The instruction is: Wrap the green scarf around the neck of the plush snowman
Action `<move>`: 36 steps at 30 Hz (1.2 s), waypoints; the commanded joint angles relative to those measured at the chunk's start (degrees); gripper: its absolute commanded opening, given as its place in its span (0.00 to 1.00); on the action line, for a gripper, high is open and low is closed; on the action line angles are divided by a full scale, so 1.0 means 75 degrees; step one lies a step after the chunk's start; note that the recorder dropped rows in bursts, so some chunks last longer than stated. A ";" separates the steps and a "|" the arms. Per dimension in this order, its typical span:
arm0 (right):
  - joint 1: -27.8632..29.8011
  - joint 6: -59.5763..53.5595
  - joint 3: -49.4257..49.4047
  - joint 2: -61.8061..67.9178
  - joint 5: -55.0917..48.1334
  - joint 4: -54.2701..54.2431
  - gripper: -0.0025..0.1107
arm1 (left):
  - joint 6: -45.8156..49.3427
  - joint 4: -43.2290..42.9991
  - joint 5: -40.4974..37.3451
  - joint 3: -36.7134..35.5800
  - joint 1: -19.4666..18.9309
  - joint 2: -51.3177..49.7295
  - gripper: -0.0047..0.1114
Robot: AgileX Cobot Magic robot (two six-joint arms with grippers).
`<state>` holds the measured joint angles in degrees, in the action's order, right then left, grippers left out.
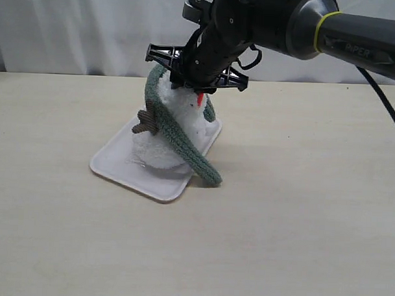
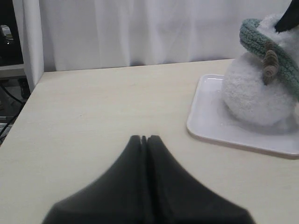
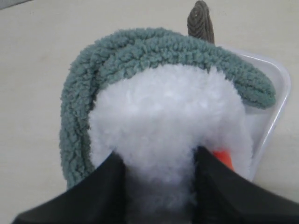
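Observation:
The plush snowman (image 1: pixel 160 150) stands tilted on a white tray (image 1: pixel 119 165). The green scarf (image 1: pixel 178 137) loops behind its neck; one end runs down across the body past the tray's front edge, the other hangs short on the far side. My right gripper (image 1: pixel 196 83) comes down from above and is shut on the snowman's head (image 3: pixel 168 112), a finger pressed into the white plush on each side, beside the orange nose (image 3: pixel 223 157). The scarf (image 3: pixel 140 46) curves round the head just beyond my fingers. My left gripper (image 2: pixel 144 138) is shut and empty over bare table, well away from the snowman (image 2: pixel 252 98).
A brown twig arm (image 1: pixel 146 123) sticks out over the scarf. The tray (image 2: pixel 205 126) sits on a pale wooden table with a white curtain behind. The table's edge and cables show in the left wrist view's corner (image 2: pixel 14 107).

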<state>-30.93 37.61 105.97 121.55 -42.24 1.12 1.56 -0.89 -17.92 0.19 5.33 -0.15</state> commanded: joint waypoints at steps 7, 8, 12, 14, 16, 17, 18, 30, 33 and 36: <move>0.0014 0.2235 -0.0026 -0.0032 -0.0007 0.0161 0.06 | -0.0017 0.0019 0.0059 -0.0025 0.0049 0.0021 0.04; 0.0014 0.2233 -0.0026 -0.0032 -0.0007 0.0146 0.06 | -0.0017 0.0019 0.0059 -0.0025 0.0049 0.0021 0.04; 0.0014 0.1903 -0.0026 -0.0032 -0.0007 0.0145 0.07 | -0.0017 0.0019 0.0059 -0.0025 0.0049 0.0021 0.04; 0.0014 0.1756 -0.0026 -0.0032 -0.0007 0.0104 0.11 | -0.0017 0.0019 0.0059 -0.0025 0.0049 0.0021 0.04; 0.0014 0.1656 -0.0026 -0.0032 -0.0007 0.0050 0.19 | -0.0017 0.0019 0.0059 -0.0025 0.0049 0.0021 0.04; 0.0014 0.1656 -0.0010 -0.0032 -0.0007 0.0050 0.23 | -0.0017 0.0019 0.0059 -0.0025 0.0049 0.0021 0.04; 0.0014 0.1636 -0.0010 -0.0032 -0.0007 0.0050 0.28 | -0.0017 0.0019 0.0059 -0.0025 0.0049 0.0021 0.04; 0.0014 0.0206 -0.0010 -0.0178 -0.0621 -0.0006 0.63 | -0.0017 0.0019 0.0059 -0.0025 0.0049 0.0021 0.04; 0.0029 0.0012 -0.0010 -0.0315 -0.0814 0.0162 0.65 | -0.0017 0.0019 0.0059 -0.0025 0.0049 0.0021 0.04; 0.0029 -0.0298 -0.0010 -0.0510 -0.0805 0.0346 0.64 | -0.0017 0.0019 0.0059 -0.0025 0.0049 0.0021 0.04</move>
<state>-30.93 38.35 105.97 119.48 -47.67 1.87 1.56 -0.89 -17.92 0.19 5.33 -0.15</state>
